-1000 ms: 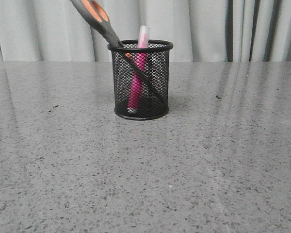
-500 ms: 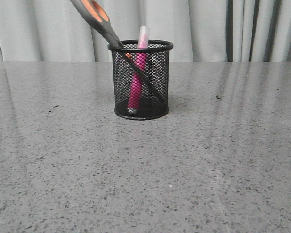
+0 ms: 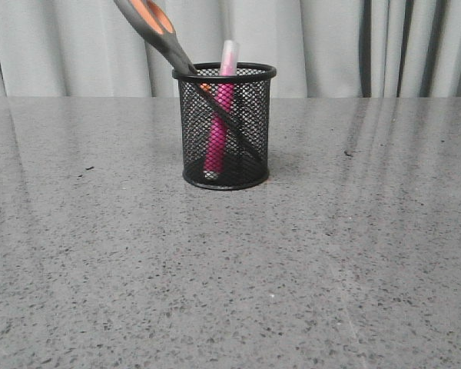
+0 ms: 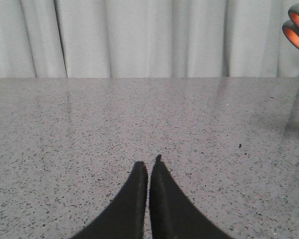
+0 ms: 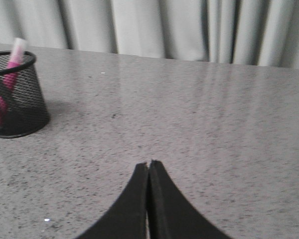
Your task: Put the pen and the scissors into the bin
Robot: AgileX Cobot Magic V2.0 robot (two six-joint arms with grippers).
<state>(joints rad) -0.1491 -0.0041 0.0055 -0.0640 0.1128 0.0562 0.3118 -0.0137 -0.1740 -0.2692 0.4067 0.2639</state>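
Left tool (image 4: 149, 167): pressed together, empty, low over the grey tabletop (image 4: 89, 124).
Scissors (image 3: 161, 34): blades down in the bin, handles leaning out toward the left tool's side.
Bin (image 3: 224, 127): upright on the tabletop — well ahead of both tools.
Pen (image 3: 219, 115): standing in the bin, cap above the rim.
Right tool (image 5: 149, 167): pressed together, empty.

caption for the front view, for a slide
Pen and scissors stand inside the bin on the grey table, scissor handles leaning out left.
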